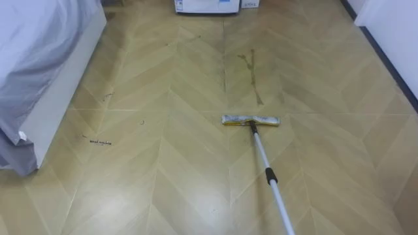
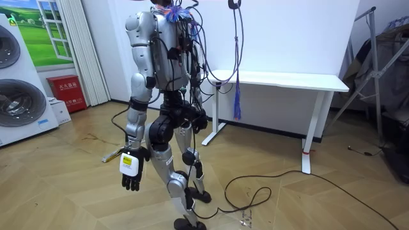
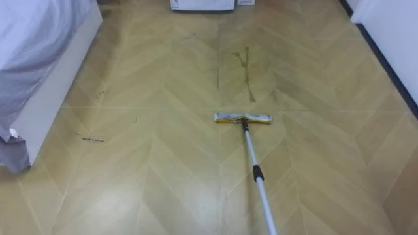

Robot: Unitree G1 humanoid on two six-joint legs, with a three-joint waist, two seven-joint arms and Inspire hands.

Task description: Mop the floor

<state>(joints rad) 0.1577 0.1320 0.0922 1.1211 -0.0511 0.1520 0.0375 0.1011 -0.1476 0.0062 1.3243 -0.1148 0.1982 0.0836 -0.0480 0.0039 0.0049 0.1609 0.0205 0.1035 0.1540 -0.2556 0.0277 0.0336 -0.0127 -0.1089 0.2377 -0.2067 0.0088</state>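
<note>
A flat mop lies with its head [image 1: 250, 120] on the wooden floor just below a brownish streaky stain [image 1: 251, 72]. Its white handle [image 1: 273, 186] has a black collar and runs off the lower right edge of the eye views. In the room view the mop head [image 2: 113, 156] rests on the floor at the room view's left of my legs. My left hand [image 2: 131, 170] hangs at my side, fingers relaxed and holding nothing. A dark shape at my waist, seemingly my right hand [image 2: 197, 119], sits among cables.
A bed with a grey cover [image 1: 39, 72] stands at the left. A white appliance [image 1: 206, 6] is at the far end, and a white wall with a dark skirting [image 1: 392, 59] on the right. Small debris [image 1: 99, 141] lies near the bed. A white desk [image 2: 281, 83] and floor cables [image 2: 255, 191] are behind me.
</note>
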